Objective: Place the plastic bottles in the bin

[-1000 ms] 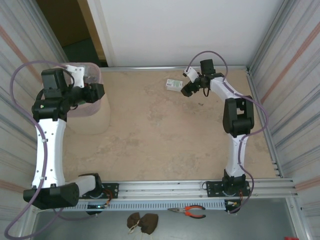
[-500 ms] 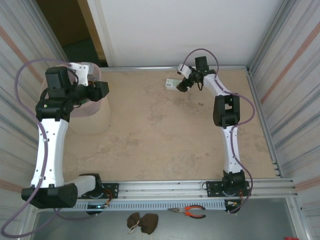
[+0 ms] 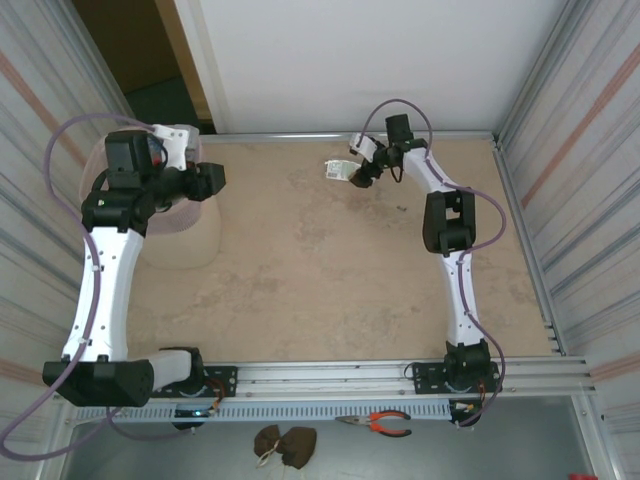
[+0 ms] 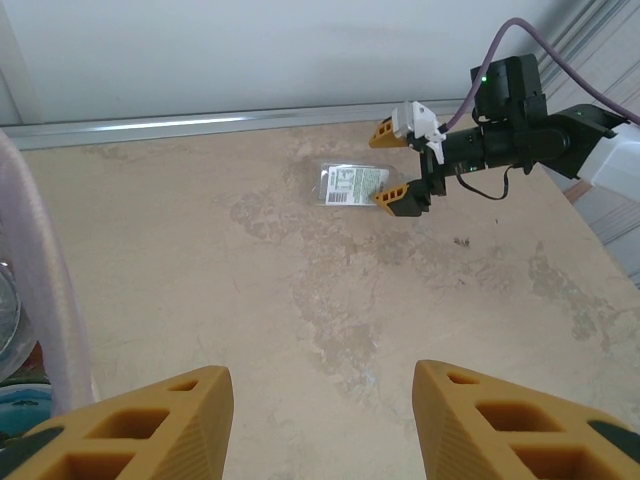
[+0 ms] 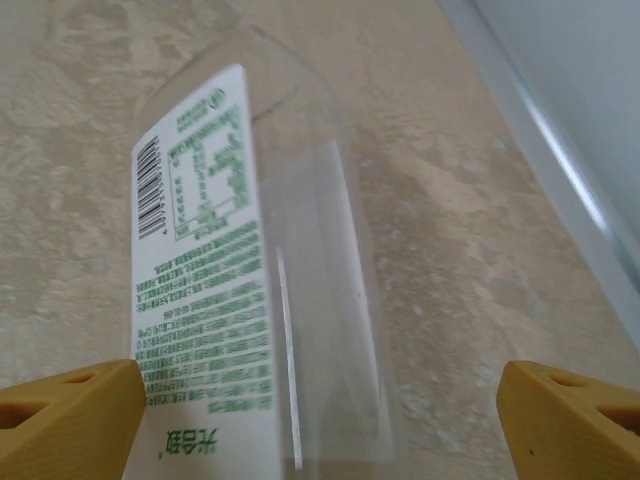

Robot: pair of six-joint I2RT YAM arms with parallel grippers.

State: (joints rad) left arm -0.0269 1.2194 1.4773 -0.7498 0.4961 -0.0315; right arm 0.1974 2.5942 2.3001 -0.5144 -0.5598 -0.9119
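1. Desk (image 3: 320, 280): a beige mottled surface walled in by pale panels, with a metal strip along the far edge.

2. Bin (image 3: 195, 240): it stands upright at the far left corner of the desk. In the top view the left arm (image 3: 100, 270) partly covers it. In the left wrist view its pink translucent wall (image 4: 45, 270) runs down the left edge of the picture. What lies inside it is too unclear to identify.

3. Right arm (image 3: 458, 270): it is stretched out toward the far edge of the desk, right of centre.

4. Left tool (image 3: 210, 182): it sits beside the upper part of the bin, on the bin's right side. In the left wrist view (image 4: 322, 378) the two yellow fingers stand apart, with bare desk between them. The tool is open and empty.

5. Right tool (image 3: 350, 168): it is low over the desk near the far edge. Its jaws are spread wide, with one finger (image 5: 60, 420) on each side of the plastic bottle. The right-hand finger is clear of the bottle. Whether the left-hand finger touches the label cannot be determined. Nothing is clamped.

6. Plastic bottle (image 5: 250, 300): clear, with a white label printed in green and a barcode. It lies on its side on the desk (image 4: 350, 185), near the far edge and well apart from the bin (image 3: 335, 170).

7. Pliers (image 3: 375, 423): orange-handled, lying on the grey ledge in front of the arm bases.
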